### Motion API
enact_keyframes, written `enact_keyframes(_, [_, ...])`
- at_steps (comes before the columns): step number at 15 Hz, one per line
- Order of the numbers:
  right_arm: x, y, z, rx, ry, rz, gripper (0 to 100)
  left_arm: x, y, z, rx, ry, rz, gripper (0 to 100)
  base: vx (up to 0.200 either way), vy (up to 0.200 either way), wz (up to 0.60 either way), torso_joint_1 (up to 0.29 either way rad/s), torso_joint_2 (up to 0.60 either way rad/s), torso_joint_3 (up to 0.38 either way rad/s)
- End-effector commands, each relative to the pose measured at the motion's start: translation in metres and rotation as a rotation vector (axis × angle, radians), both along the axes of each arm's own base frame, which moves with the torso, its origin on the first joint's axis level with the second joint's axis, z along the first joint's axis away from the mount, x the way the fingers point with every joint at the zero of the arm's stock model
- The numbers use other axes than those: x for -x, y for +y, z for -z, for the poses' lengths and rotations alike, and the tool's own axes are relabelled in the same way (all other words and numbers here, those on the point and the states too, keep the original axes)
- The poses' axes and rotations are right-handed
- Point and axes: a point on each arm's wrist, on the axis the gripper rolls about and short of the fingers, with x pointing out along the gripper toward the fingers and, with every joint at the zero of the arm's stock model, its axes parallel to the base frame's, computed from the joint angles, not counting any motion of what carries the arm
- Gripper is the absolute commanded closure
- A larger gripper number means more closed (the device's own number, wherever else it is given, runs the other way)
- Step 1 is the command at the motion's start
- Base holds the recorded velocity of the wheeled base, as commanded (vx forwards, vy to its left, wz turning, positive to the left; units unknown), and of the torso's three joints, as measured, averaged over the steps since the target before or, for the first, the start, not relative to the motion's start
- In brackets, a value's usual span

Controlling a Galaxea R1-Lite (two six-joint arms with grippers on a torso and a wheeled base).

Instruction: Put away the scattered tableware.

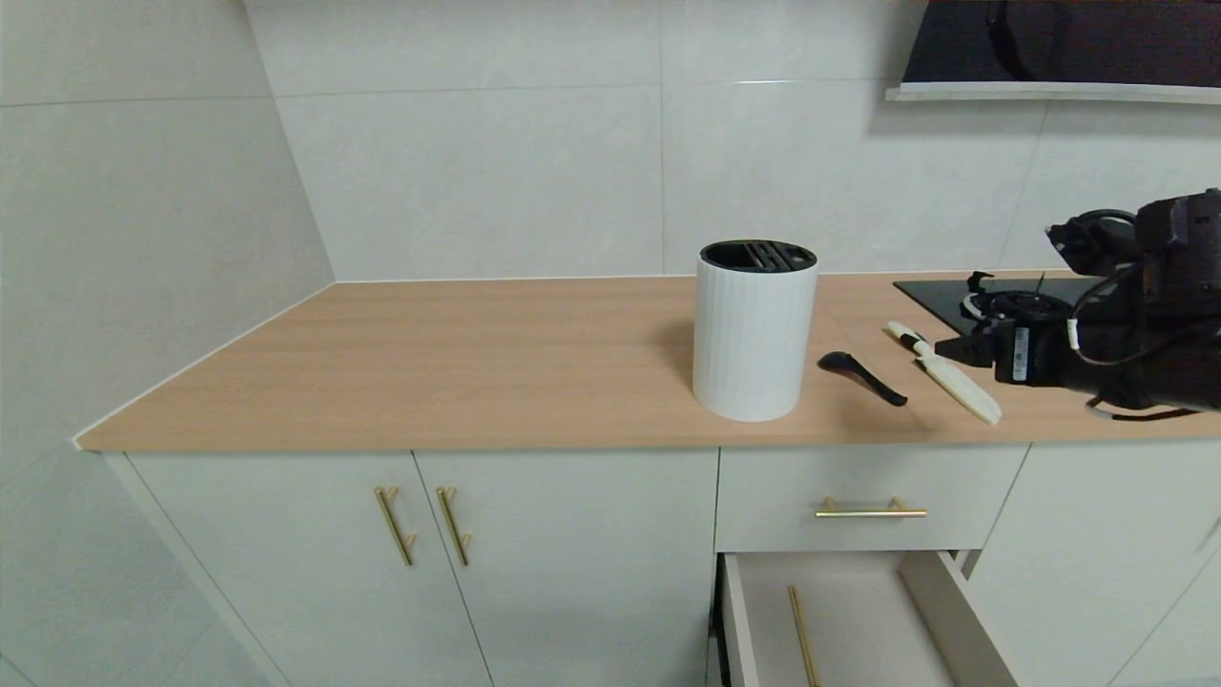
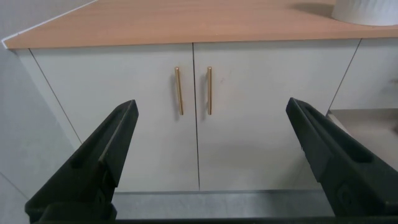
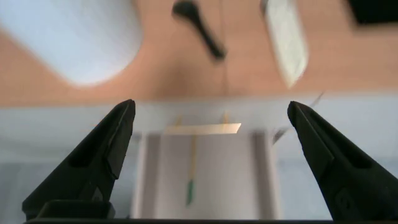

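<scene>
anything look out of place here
Yes. A black spoon and a white knife lie loose on the counter beside the white holder, not in it. Below them, the lower drawer is pulled open.

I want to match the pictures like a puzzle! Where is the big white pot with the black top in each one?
Head view: the white pot stands on the wooden countertop, beside the black spoon.
Left wrist view: just its rounded base, near the countertop's front edge.
Right wrist view: a blurry white shape on the countertop, near the spoon.
Shared landmark: the wooden countertop.
</scene>
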Motion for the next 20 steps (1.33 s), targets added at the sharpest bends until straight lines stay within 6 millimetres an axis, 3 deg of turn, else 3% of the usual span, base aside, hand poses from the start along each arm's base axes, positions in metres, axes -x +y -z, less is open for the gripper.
enact_keyframes(1, [-0.047, 0.000, 0.003, 0.007, -0.011, -0.040, 0, 0.000, 0.000, 0.000, 0.000, 0.000, 0.000, 0, 0.000, 0.000, 0.00, 0.000, 0.00, 0.000])
enact_keyframes(5, [-0.091, -0.001, 0.026, -0.023, -0.025, -0.272, 0, 0.000, 0.000, 0.000, 0.000, 0.000, 0.000, 0, 0.000, 0.000, 0.00, 0.000, 0.00, 0.000])
enact_keyframes(9, [-0.123, -0.011, 0.061, 0.016, -0.089, -0.305, 0, 0.000, 0.000, 0.000, 0.000, 0.000, 0.000, 0, 0.000, 0.000, 0.00, 0.000, 0.00, 0.000])
enact_keyframes(15, [-0.127, -0.012, 0.072, 0.034, -0.078, -0.326, 0, 0.000, 0.000, 0.000, 0.000, 0.000, 0.000, 0, 0.000, 0.000, 0.00, 0.000, 0.00, 0.000])
enact_keyframes(16, [-0.137, -0.017, 0.086, 0.037, -0.054, -0.311, 0, 0.000, 0.000, 0.000, 0.000, 0.000, 0.000, 0, 0.000, 0.000, 0.00, 0.000, 0.00, 0.000])
enact_keyframes(20, [-0.145, -0.024, 0.096, 0.036, -0.031, -0.297, 0, 0.000, 0.000, 0.000, 0.000, 0.000, 0.000, 0, 0.000, 0.000, 0.00, 0.000, 0.00, 0.000])
